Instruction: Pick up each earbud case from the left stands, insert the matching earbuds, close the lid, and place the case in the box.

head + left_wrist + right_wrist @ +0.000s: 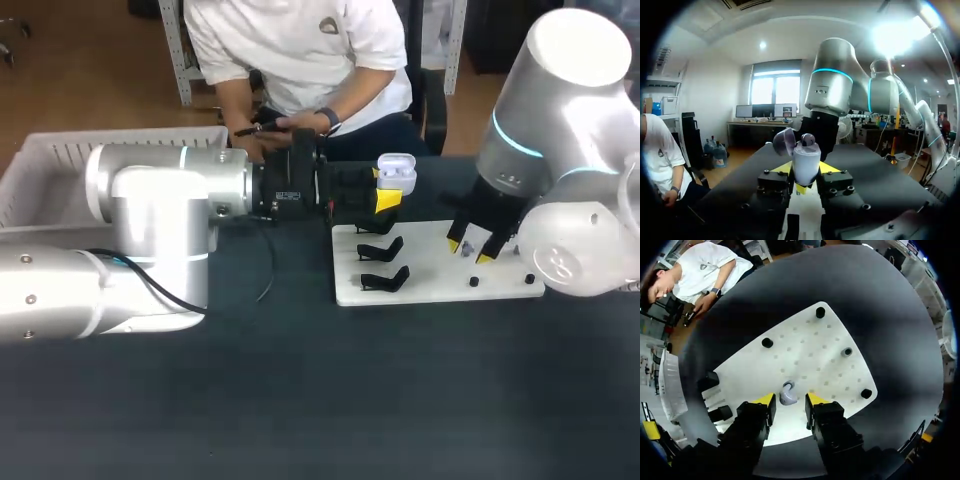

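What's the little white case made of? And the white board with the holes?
The earbud case looks like smooth, slightly glossy plastic: its rounded shell shines softly. The white board looks like hard matte plastic, maybe painted: flat, dull, with neat rows of holes. I can't be sure.

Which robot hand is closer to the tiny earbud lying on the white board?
The right. The right gripper hangs just over the earbud, an open finger on each side. The left gripper is off toward the white board's other end, holding the open earbud case.
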Action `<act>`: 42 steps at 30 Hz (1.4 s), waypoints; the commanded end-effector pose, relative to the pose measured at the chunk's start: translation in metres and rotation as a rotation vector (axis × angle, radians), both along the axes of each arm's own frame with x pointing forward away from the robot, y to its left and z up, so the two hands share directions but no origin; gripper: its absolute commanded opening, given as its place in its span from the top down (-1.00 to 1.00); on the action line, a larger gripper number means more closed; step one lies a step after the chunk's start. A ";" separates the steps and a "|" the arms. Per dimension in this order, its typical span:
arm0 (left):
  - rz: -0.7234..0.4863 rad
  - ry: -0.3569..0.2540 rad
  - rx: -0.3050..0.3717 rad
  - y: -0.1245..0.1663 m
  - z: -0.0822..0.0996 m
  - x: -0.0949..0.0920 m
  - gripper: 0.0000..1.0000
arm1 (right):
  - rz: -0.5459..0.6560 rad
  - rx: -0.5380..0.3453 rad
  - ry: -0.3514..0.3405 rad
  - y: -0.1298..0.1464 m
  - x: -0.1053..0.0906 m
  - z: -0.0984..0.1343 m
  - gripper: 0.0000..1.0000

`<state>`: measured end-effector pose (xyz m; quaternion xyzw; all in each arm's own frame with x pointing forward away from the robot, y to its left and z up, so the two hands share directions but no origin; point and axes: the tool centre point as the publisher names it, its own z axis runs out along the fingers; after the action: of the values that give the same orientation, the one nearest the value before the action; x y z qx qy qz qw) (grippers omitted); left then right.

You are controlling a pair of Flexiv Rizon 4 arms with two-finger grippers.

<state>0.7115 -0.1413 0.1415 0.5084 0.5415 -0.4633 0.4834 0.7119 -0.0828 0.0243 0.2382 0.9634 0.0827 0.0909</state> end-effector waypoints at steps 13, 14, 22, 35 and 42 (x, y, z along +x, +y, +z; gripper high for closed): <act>0.004 -0.003 -0.004 0.000 -0.001 -0.001 1.00 | 0.006 0.001 0.005 0.000 0.005 -0.003 0.41; 0.004 -0.003 -0.004 0.000 -0.001 -0.001 1.00 | 0.006 0.002 0.006 0.000 0.005 -0.003 0.42; 0.004 -0.003 -0.004 0.000 -0.001 -0.001 1.00 | 0.008 0.000 0.008 0.000 0.005 -0.003 0.95; 0.004 -0.003 -0.004 0.000 -0.001 -0.001 1.00 | 0.039 -0.005 -0.009 -0.005 -0.004 0.017 1.00; 0.004 -0.003 -0.004 0.000 -0.001 -0.001 1.00 | 0.095 -0.021 -0.027 -0.012 -0.018 0.044 1.00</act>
<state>0.7115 -0.1413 0.1415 0.5084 0.5415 -0.4633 0.4834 0.7095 -0.0871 0.0536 0.1928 0.9733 0.0795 0.0958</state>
